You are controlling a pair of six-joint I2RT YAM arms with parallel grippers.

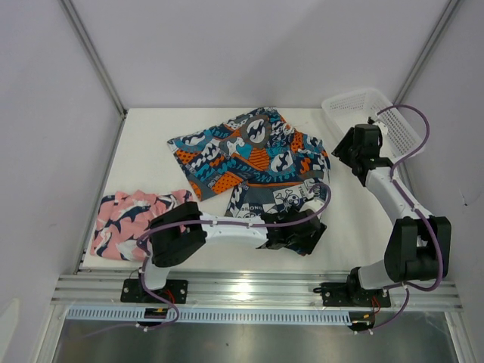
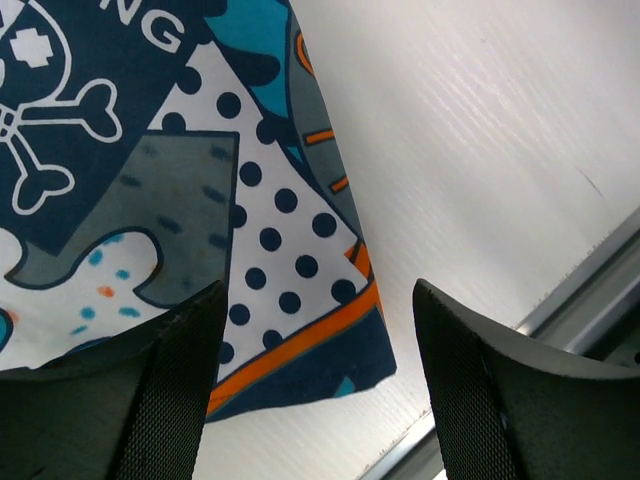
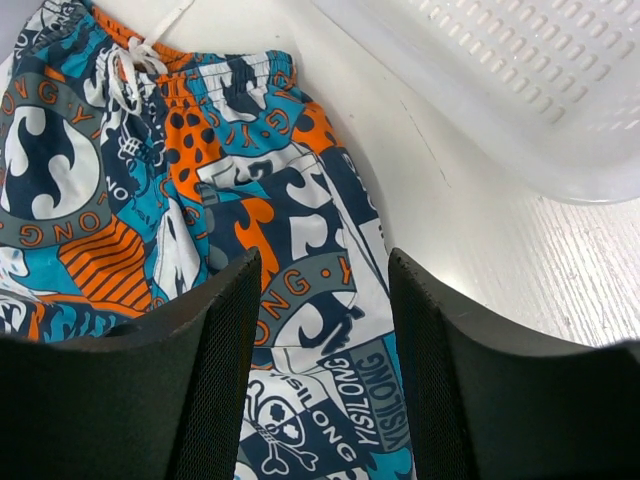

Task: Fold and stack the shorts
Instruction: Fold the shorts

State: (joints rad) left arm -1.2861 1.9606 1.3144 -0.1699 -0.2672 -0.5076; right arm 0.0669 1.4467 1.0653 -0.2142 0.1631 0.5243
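Note:
The patterned shorts (image 1: pixel 249 155) in blue, teal, orange and white lie spread in the middle of the table. The pink shorts (image 1: pixel 132 215) lie bunched at the near left. My left gripper (image 1: pixel 302 234) is open and empty, just above the near hem corner of the patterned shorts (image 2: pixel 300 370). My right gripper (image 1: pixel 340 151) is open and empty, hovering over the right edge of the patterned shorts (image 3: pixel 300 300), near the waistband drawstring (image 3: pixel 140 60).
A white mesh basket (image 1: pixel 374 121) stands at the far right; its rim shows in the right wrist view (image 3: pixel 520 100). The metal rail (image 1: pixel 257 291) runs along the table's near edge, close behind the left gripper (image 2: pixel 590 290).

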